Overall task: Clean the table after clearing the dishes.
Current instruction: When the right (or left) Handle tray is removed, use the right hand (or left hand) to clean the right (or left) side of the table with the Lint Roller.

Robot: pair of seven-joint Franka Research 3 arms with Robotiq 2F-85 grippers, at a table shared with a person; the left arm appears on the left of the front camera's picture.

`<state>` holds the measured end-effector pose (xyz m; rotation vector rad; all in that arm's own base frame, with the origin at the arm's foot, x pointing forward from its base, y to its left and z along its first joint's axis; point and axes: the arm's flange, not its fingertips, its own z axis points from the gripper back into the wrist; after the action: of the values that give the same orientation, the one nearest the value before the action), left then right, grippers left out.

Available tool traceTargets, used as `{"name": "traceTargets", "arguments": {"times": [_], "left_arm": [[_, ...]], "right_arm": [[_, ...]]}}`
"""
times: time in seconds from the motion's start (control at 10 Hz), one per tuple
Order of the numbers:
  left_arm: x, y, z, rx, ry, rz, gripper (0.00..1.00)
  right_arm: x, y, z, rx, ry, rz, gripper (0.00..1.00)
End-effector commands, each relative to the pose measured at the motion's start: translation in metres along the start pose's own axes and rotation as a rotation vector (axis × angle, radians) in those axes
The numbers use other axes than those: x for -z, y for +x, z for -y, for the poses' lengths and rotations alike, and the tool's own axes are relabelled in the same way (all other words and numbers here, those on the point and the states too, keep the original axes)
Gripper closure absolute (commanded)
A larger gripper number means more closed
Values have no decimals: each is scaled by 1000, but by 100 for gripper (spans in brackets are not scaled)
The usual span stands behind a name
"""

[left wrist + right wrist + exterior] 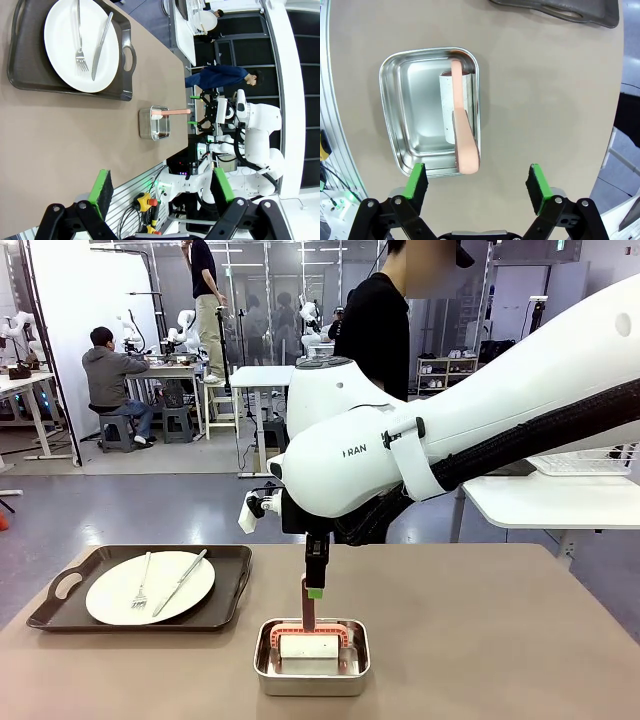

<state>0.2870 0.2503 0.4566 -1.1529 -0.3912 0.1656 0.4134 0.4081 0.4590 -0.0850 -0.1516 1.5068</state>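
The surface (480, 640) was not yet cleared. One tray (228, 580) sat at its left side, carrying a white plate (110, 598) with a fork (141, 588) and knife (182, 580) laid across it. Near the middle of my edge stood a steel pan (312, 682) holding a white roller (446, 110). The roller's pink handle (462, 140) rose out over the pan rim.

The right tool (477, 182) hung directly above that handle, jaws wide apart and gripping nothing. The handle's end lay between the green pads, nearer one than the other and touching neither. The left tool (162, 187) was likewise open and empty, held back from the surface.

I judged the step in hand to be taking up the roller. To do it well, I would first centre the handle between the pads. I would then descend until the pads seated fully on it and close squarely. The lift should be straight up, so the roller cleared the pan wall without dragging the pan.
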Motion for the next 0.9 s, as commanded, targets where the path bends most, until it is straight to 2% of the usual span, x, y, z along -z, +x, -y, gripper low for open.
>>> {"name": "traceTargets", "arguments": {"times": [0.0,0.1,0.3,0.5,0.6,0.8], "left_arm": [[-2,0,1,3,2,6,0],[-2,0,1,3,2,6,0],[-2,0,1,3,2,6,0],[-2,0,1,3,2,6,0],[-2,0,1,3,2,6,0],[-2,0,1,3,2,6,0]], "right_arm": [[0,0,0,0,0,0,0],[-23,-24,26,142,63,10,0],[-47,-85,74,331,226,141,0],[-52,-146,102,494,381,284,0],[-48,-182,111,596,470,326,0],[-33,-276,118,781,756,587,0]]}}
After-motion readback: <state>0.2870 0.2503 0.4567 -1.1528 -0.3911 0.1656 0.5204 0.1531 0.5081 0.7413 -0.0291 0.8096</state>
